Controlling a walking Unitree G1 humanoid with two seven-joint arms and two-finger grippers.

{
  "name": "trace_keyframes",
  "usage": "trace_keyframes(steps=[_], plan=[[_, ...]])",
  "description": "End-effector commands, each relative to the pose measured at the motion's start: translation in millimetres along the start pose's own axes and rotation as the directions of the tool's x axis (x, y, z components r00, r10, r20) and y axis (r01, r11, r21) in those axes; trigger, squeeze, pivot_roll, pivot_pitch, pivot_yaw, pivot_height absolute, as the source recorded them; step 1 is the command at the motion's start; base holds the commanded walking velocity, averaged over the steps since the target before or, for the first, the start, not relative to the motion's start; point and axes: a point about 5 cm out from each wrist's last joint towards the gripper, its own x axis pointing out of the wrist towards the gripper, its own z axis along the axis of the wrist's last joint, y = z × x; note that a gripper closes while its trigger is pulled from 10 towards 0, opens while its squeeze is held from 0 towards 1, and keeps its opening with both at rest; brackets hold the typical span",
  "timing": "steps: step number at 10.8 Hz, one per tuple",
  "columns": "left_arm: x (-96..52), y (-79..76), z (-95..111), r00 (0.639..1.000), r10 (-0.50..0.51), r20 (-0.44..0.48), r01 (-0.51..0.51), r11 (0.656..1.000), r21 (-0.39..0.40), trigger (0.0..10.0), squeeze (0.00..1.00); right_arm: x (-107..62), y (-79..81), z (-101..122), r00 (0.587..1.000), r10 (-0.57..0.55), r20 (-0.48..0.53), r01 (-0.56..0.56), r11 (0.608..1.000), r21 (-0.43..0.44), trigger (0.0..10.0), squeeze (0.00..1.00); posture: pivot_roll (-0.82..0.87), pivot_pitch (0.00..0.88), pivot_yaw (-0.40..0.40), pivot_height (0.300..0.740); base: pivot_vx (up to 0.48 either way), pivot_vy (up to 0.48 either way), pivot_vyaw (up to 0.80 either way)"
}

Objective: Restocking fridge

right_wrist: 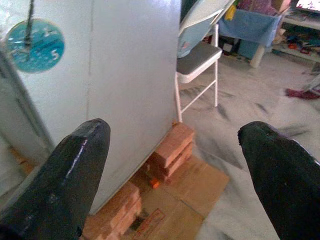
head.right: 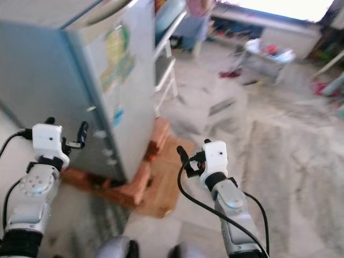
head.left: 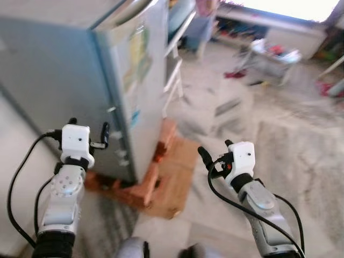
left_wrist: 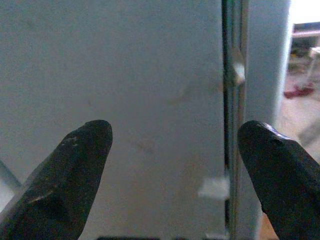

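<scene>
both grippers wide and empty: my left gripper (head.left: 88, 135) is nearer, facing the fridge (head.left: 80, 80) side, closed door edge at 1 o'clock running vertically; right gripper (head.left: 215, 156) well apart.

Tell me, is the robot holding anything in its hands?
Nothing. The left gripper and the right gripper are both open and empty, beside the fridge.

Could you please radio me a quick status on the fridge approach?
Left claw open, empty, near fridge side. Right claw open, empty, over floor. Fridge door shut, on bricks. Chair beside it.
</scene>
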Motion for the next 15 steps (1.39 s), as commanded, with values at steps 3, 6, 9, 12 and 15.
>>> trace_keyframes(steps=[3, 6, 9, 12, 15], plan=[[-1.4, -26.3, 4.1, 0.982, -0.186, 0.021, 0.187, 0.982, -0.024, 10.0, 0.00, -1.9, -5.8, 0.7, 1.000, -0.019, -0.008, 0.019, 1.000, -0.007, 10.0, 0.00, 0.09, 0.099, -0.046, 0.740, 0.000, 0.000, 0.00], [-4.4, -33.3, 9.0, 0.966, -0.253, 0.056, 0.255, 0.967, -0.025, 10.0, 0.00, -0.6, -6.7, 1.5, 1.000, -0.021, -0.006, 0.021, 1.000, -0.009, 10.0, 0.00, 0.09, 0.100, -0.045, 0.740, 0.101, 0.000, 0.00], [-5.0, -34.3, 10.2, 0.967, -0.247, 0.063, 0.249, 0.968, -0.029, 10.0, 0.00, 1.5, -5.6, 2.9, 1.000, -0.020, 0.001, 0.020, 1.000, -0.011, 10.0, 0.00, 0.09, 0.101, -0.043, 0.740, 0.295, 0.000, 0.00], [-2.1, -39.3, 1.6, 0.963, -0.269, 0.020, 0.269, 0.957, -0.106, 10.0, 0.00, 1.1, -4.0, -0.4, 1.000, -0.009, -0.028, 0.009, 1.000, -0.012, 10.0, 0.00, 0.09, 0.104, -0.044, 0.740, 0.000, 0.000, 0.00], [20.5, -28.2, 0.9, 0.989, -0.144, 0.010, 0.144, 0.979, -0.144, 10.0, 0.00, -12.2, -12.5, -9.5, 0.996, -0.003, -0.092, 0.001, 1.000, -0.023, 10.0, 0.00, 0.06, 0.116, -0.045, 0.740, 0.000, 0.000, 0.00]])
